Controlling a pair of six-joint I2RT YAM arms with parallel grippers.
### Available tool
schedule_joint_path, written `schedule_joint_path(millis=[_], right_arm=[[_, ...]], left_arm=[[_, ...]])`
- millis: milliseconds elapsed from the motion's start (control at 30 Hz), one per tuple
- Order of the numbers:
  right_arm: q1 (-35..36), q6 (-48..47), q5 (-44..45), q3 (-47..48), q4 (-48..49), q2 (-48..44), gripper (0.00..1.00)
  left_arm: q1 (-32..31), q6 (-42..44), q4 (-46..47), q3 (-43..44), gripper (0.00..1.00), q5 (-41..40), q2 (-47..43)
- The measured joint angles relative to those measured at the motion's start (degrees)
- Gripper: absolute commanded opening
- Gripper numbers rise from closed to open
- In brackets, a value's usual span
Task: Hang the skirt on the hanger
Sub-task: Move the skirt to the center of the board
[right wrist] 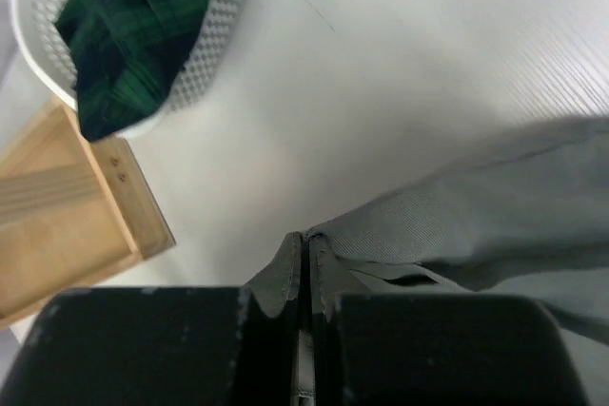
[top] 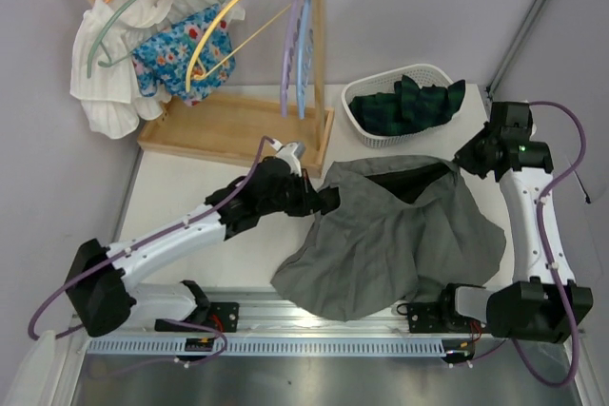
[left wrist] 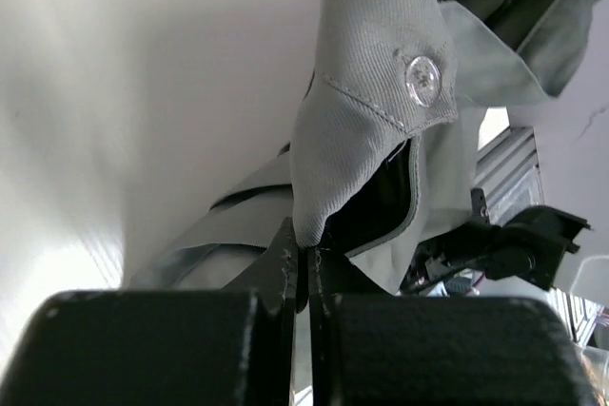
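Observation:
A grey skirt (top: 381,235) hangs stretched above the table between my two grippers, its hem drooping toward the near edge. My left gripper (top: 330,200) is shut on one waistband corner. In the left wrist view the gripper (left wrist: 306,249) pinches the grey skirt (left wrist: 362,130) just below a clear button (left wrist: 422,80). My right gripper (top: 461,163) is shut on the other waistband end, and the right wrist view shows that gripper (right wrist: 306,240) closed on the skirt's edge (right wrist: 495,206). Several hangers hang on the wooden rack at the back left, with a purple and blue pair (top: 295,45) bare at its right end.
The wooden rack's base (top: 233,125) stands just behind my left gripper. A yellow hanger (top: 228,30), a floral garment (top: 176,54) and a white garment (top: 109,73) hang on the rack. A white basket (top: 366,130) with a green plaid garment (top: 409,106) sits at the back right.

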Motion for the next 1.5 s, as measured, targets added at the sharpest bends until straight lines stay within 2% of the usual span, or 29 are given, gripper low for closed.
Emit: schedule_joint_path(millis=[333,567,767,967,1067,1133,1167,1233,1300,1333,1367,1500], right_arm=[[-2.34,-1.05,-6.32,-7.19,19.98,3.91,0.0],[-2.95,-2.43,-10.27,-10.6,25.62,6.47,0.0],[-2.95,-4.55,-14.32,-12.96,27.58,4.92,0.0],[-2.95,-6.71,-15.69,-17.88,27.28,-2.75,0.0],[-2.95,-7.34,-16.0,-22.49,26.38,-5.99,0.0],[-2.95,-7.74,-16.44,-24.48,25.55,-6.91,0.0],[-2.95,-7.93,-16.81,-25.35,25.09,-7.45,0.0],[-2.95,-8.13,-17.68,-25.94,24.46,-8.87,0.0],[-2.95,-8.39,-19.12,-25.99,24.46,-11.17,0.0],[-2.93,-8.59,-19.98,-25.99,24.52,-13.0,0.0],[-2.93,-8.9,-20.55,-25.99,24.57,-14.8,0.0],[-2.73,-9.68,-21.75,-25.99,24.46,-21.7,0.0]], left_arm=[[0.13,5.6,10.47,2.69,0.0,-5.55,9.33],[0.37,13.97,13.27,2.38,0.0,-7.02,11.47],[-0.52,25.22,17.68,-4.7,0.01,-3.04,4.48],[-3.02,32.92,19.58,-12.92,0.04,-1.2,-6.62],[-5.88,36.13,18.53,-14.45,0.05,-1.42,-9.33],[-7.82,37.9,16.76,-14.45,0.17,-1.79,-10.62],[-8.59,38.51,15.93,-14.45,0.35,-2.4,-11.19],[-9.14,39.21,14.21,-14.43,0.6,-3.74,-12.04],[-9.18,38.77,12.55,-14.34,0.74,-5.99,-12.22],[-9.18,38.56,11.41,-14.23,0.77,-7.19,-12.22],[-9.16,37.9,9.66,-13.84,0.99,-8.24,-12.2],[-9.18,35.78,5.62,-10.54,0.99,-10.67,-12.63]])
